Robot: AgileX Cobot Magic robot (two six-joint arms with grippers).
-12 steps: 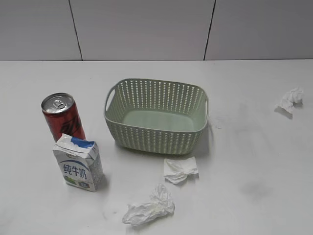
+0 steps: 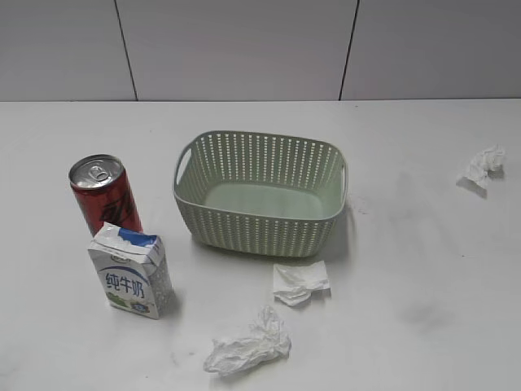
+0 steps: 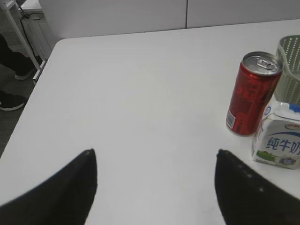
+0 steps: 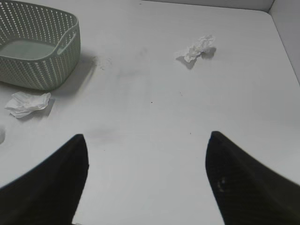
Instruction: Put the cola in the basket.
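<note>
One tall, slim red metal cola can (image 2: 106, 195) with black script and a silver pull-tab top stands upright on the smooth white table (image 2: 423, 244), left of the basket and apart from it. One pale sage-green rectangular plastic basket (image 2: 260, 220), with perforated woven-look walls and two cut-out handles, sits at table centre, nothing inside. One white-and-blue milk carton (image 2: 130, 270), its top creased, stands just in front of the can. Three crumpled white paper wads: one (image 2: 300, 282) just before the basket, one (image 2: 248, 344) nearer the front edge, one (image 2: 483, 166) far right.

Left gripper (image 3: 154, 152): dark fingers spread wide, holding nothing, over bare table, well apart from the can. Right gripper (image 4: 146, 136): fingers likewise spread wide, empty, touching nothing.
</note>
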